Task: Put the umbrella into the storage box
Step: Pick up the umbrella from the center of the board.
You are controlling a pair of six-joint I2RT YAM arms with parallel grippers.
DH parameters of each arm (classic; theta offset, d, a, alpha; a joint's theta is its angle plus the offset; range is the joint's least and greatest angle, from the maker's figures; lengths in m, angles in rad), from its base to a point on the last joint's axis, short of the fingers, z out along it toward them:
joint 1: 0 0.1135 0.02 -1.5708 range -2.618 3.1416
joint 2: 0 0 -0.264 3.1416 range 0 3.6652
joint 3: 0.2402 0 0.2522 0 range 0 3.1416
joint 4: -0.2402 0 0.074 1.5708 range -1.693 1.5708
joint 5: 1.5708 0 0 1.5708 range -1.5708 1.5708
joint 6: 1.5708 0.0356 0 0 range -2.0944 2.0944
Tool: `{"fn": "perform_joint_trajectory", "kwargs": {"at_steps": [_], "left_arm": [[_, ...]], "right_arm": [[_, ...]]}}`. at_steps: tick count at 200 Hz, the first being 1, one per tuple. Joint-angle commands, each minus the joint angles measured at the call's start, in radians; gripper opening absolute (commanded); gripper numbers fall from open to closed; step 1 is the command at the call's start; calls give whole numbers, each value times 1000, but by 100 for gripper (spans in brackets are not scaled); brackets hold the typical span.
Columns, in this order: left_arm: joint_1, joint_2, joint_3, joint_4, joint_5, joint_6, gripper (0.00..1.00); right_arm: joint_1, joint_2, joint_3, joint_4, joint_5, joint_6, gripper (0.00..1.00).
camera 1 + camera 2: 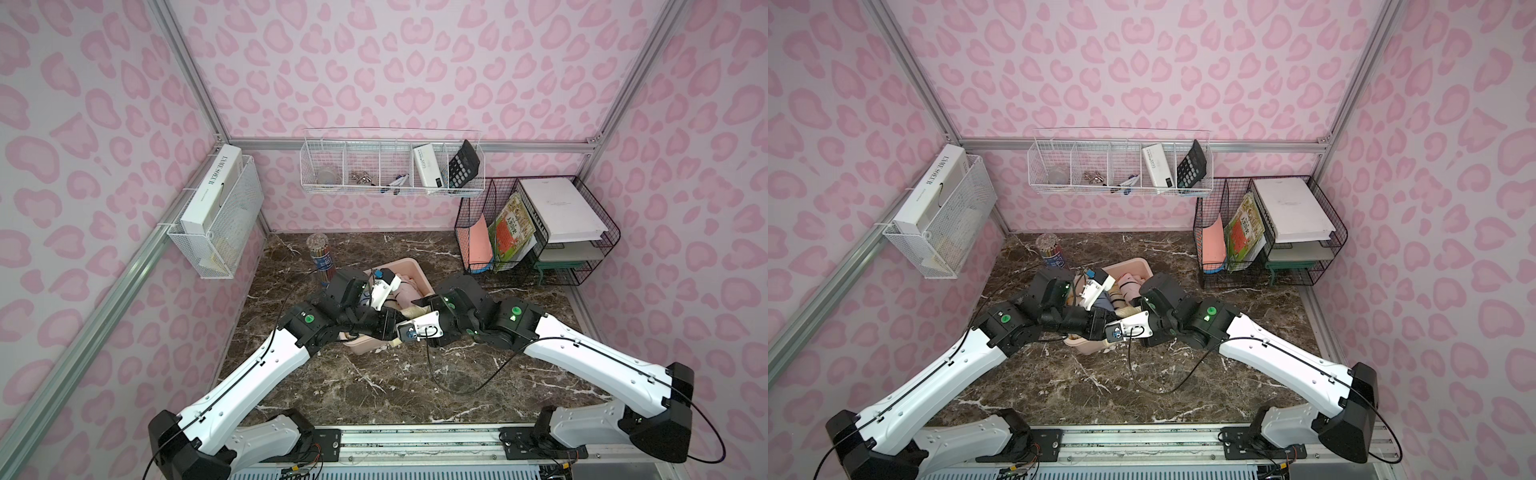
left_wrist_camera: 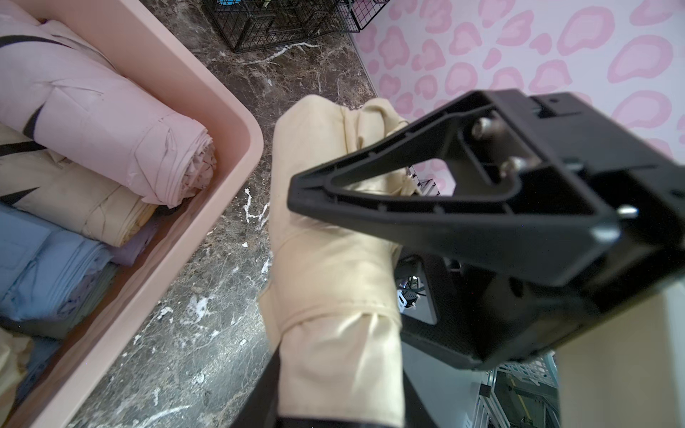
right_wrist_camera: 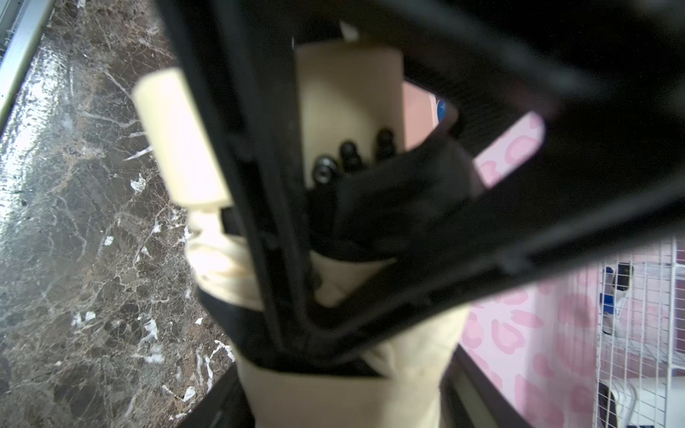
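**Fig.** Cream umbrella [image 2: 333, 259] held above the surface [image 2: 207, 296], just outside the box [image 2: 237, 122] wall. Left claw [image 2: 341, 378] pinches one end. Right claw [image 3: 344, 392] straddles the other, but whether it grips cannot be told. The box lies on the left arm's side. The umbrella's long axis is askew to the stowed umbrellas [image 2: 111, 111].

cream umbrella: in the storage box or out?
Out. The cream umbrella sits between the fingers of the left gripper, outside the storage box wall, over the marble tabletop.
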Motion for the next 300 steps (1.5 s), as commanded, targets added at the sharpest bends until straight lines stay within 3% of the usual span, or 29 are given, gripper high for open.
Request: {"fn": "perform_joint_trajectory", "kwargs": {"at_steps": [1,107,186,203,225,242,271,300], "left_arm": [[-2,-5,3,23,51,17,5],[0,-37,-37,86,98,21,5],[1,-64,-69,115,41,21,17],[2,-78,-75,114,24,24,26],[4,-105,-85,108,-40,29,56],[2,-139,-108,117,-117,22,72],[4,-201,-156,157,-206,-2,83],[4,-261,-185,163,-309,-16,85]], "right_arm": [[2,3,-3,-7,1,1,63],[3,-11,-26,23,-55,46,42],[3,-5,-31,65,-140,129,25],[3,-4,-33,75,-139,137,24],[4,-5,-37,88,-145,161,21],[3,-9,-46,102,-151,197,21],[3,-25,-73,129,-160,261,20],[-1,-43,-113,169,-177,311,20]]}}
